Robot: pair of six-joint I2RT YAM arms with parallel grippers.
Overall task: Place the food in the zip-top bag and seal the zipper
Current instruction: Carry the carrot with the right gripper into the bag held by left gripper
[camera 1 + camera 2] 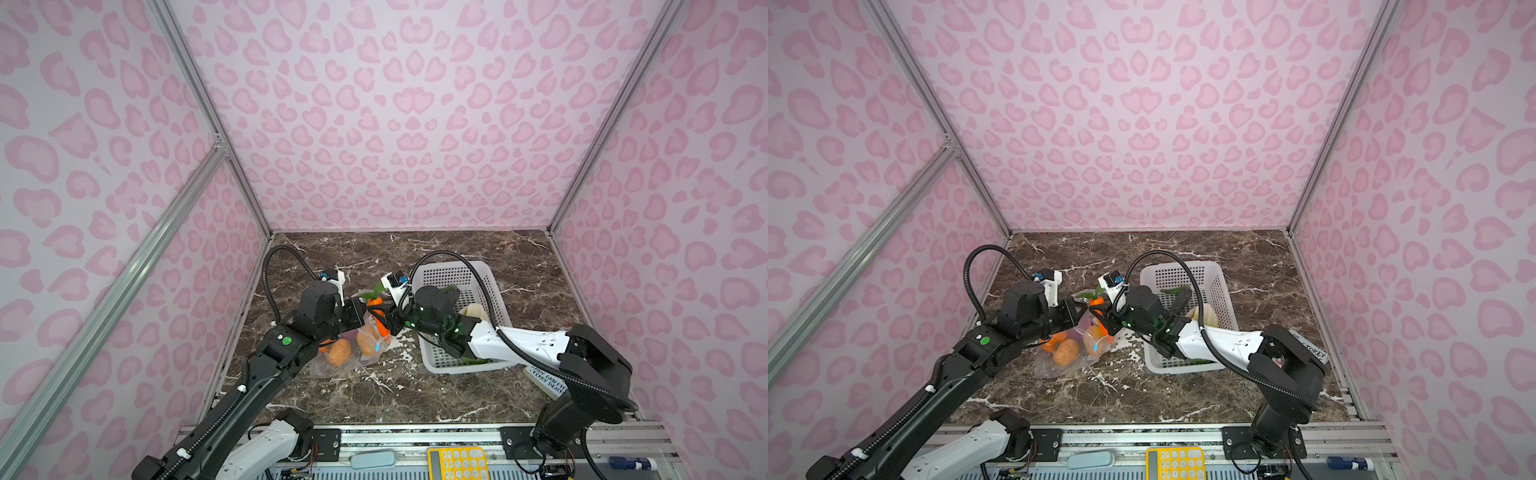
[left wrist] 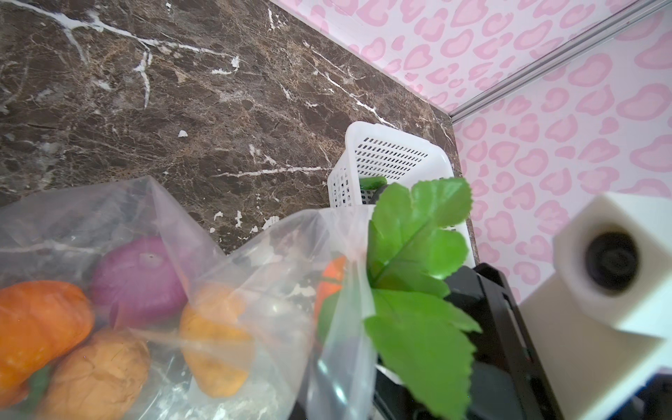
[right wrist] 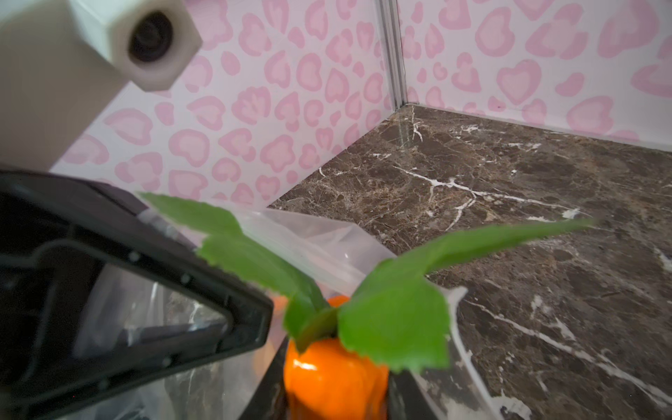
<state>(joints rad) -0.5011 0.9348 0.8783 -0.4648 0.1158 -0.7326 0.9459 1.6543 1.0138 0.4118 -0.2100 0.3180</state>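
Note:
The clear zip-top bag (image 1: 353,353) (image 1: 1065,359) lies left of centre on the marble, its mouth lifted. My left gripper (image 1: 360,309) (image 1: 1077,312) is shut on the mouth's edge (image 2: 338,363). Inside the bag are a purple onion (image 2: 142,276), an orange pumpkin (image 2: 40,320) and two tan potatoes (image 2: 98,374) (image 2: 214,338). A small blue zipper tab (image 1: 377,345) shows on the bag. My right gripper (image 1: 384,318) (image 3: 336,400) is shut on the orange carrot (image 3: 334,378) (image 1: 376,311), leaves up, at the bag's mouth. The pale cabbage (image 1: 473,311) (image 1: 1202,316) lies in the basket.
The white perforated basket (image 1: 457,270) (image 1: 1179,266) stands right of the bag, under my right arm, with a green item (image 1: 1175,289) in it. A book (image 1: 548,382) lies at the right front. A yellow calculator (image 1: 457,463) sits on the front rail. Pink patterned walls enclose three sides.

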